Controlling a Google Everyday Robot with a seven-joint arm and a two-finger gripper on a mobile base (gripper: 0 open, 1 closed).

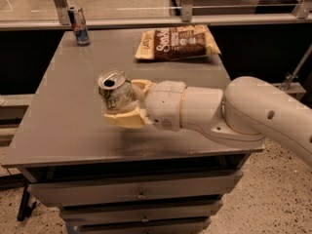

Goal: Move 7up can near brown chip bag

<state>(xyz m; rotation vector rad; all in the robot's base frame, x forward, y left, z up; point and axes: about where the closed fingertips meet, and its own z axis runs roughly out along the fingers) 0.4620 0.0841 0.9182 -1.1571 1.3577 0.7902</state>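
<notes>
The 7up can (114, 90), white and green with an open silver top, is held between the cream fingers (124, 119) of my gripper (127, 103). It is lifted a little off the grey table (58, 126) and tilted left. The gripper sits left of centre, with the white arm reaching in from the right. The brown chip bag (178, 43) lies flat at the back of the table, to the right of centre, well beyond the can.
A slim silver-blue-red can (79, 25) stands at the back left corner. A glass rail with metal posts runs behind the table. Drawers sit under the table's front edge.
</notes>
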